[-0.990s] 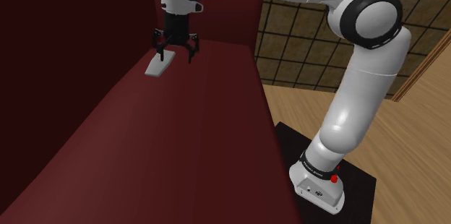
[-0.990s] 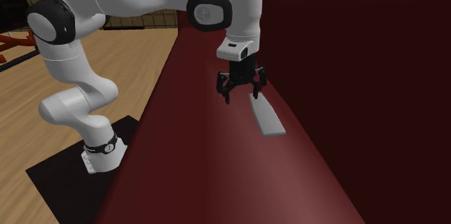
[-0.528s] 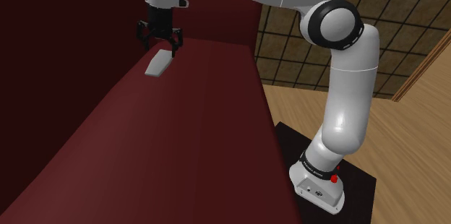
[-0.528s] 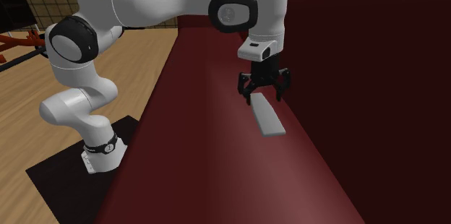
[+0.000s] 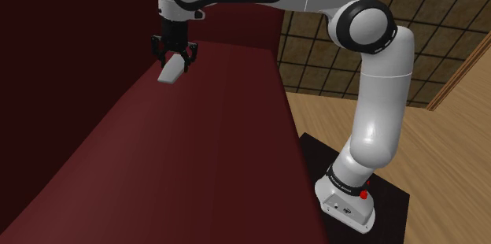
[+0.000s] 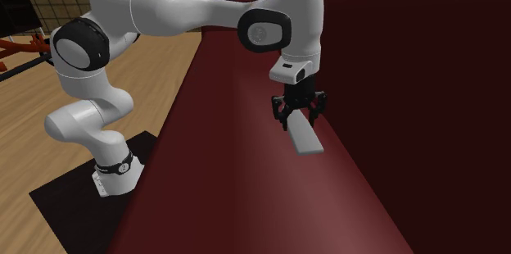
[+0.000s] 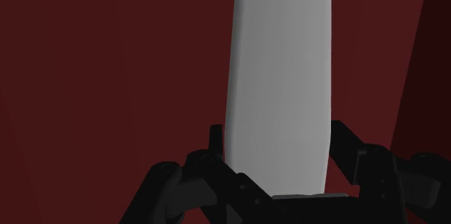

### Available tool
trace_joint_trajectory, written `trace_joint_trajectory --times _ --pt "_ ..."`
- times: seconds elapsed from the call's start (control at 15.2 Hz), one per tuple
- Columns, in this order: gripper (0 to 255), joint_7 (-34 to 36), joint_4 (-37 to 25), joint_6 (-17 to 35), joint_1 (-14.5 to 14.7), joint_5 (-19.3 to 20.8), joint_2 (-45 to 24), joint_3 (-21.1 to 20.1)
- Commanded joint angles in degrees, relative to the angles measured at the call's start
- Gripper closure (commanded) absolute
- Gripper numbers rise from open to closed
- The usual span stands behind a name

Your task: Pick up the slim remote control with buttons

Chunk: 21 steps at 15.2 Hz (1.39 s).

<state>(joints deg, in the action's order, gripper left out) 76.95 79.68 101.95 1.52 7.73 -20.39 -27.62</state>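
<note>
The slim remote (image 5: pixel 168 73) is a plain light-grey slab with no buttons visible. It lies flat on the dark red sofa seat (image 5: pixel 197 140), close to the backrest (image 5: pixel 71 38). My black gripper (image 5: pixel 175 58) points straight down on the remote's middle. In the wrist view the remote (image 7: pixel 282 71) runs away from the gripper (image 7: pixel 278 147), and both fingers (image 7: pixel 217 150) press on its long edges. The second exterior view has the gripper (image 6: pixel 298 116) on the middle of the remote (image 6: pixel 305 138) by the backrest (image 6: pixel 426 64). It is shut on the remote, which still rests on the seat.
The seat's front edge drops to a wooden floor (image 5: pixel 441 148), where my stand (image 5: pixel 315 152) sits on a black base. A grid-patterned wall (image 5: pixel 330 53) lies beyond the sofa's arm. My white arm (image 6: pixel 164 6) stretches over the seat.
The gripper came down onto the remote's middle and its fingers drew in from open to clasp the remote's sides. The remote has not moved.
</note>
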Motion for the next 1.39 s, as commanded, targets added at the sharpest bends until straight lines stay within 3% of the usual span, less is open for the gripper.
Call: trace_joint_trajectory --times 0.0,0.53,1.32 --pt "255 -0.01 0.22 0.16 -0.04 -0.02 0.03 0.0" --pt "255 -0.01 0.15 0.14 -0.02 0.0 -0.03 0.01" --pt "255 0.23 -12.73 -10.41 1.97 1.04 -2.42 -0.1"
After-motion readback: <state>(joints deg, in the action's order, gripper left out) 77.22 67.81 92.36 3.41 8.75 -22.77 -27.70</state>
